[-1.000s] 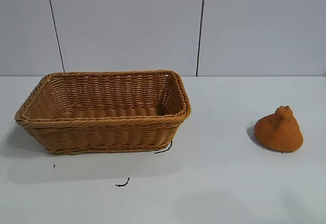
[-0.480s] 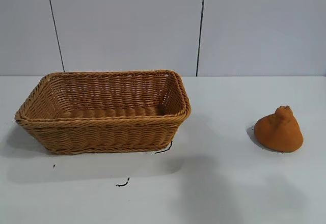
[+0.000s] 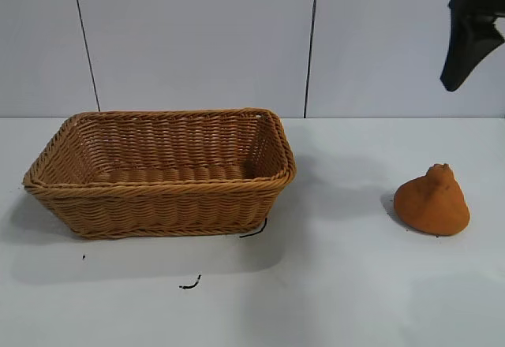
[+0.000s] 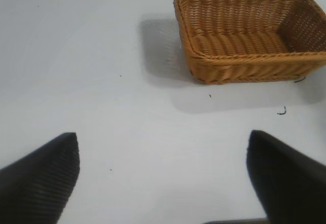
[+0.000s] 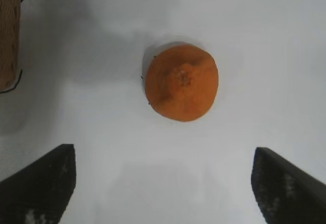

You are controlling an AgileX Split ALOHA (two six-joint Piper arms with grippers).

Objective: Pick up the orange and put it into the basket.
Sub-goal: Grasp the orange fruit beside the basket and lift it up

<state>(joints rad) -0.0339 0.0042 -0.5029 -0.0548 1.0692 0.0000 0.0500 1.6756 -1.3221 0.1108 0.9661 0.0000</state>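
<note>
The orange point(image 3: 432, 201) is a matte orange-brown lump with a knobbly top, on the white table at the right. It also shows in the right wrist view point(image 5: 182, 81). The wicker basket point(image 3: 162, 193) stands at the left, empty, and shows in the left wrist view point(image 4: 244, 61). My right gripper point(image 5: 164, 180) is open and hangs high above the orange; one black finger shows at the exterior view's top right point(image 3: 469, 35). My left gripper point(image 4: 163, 175) is open and empty over bare table, well away from the basket.
Small black marks point(image 3: 189, 284) lie on the table in front of the basket, and one point(image 3: 254, 229) at its near right corner. A panelled grey wall point(image 3: 237, 39) stands behind the table.
The right gripper has come into the exterior view at the top right, above the orange. Its shadow has shifted across the table. The orange and basket have not moved.
</note>
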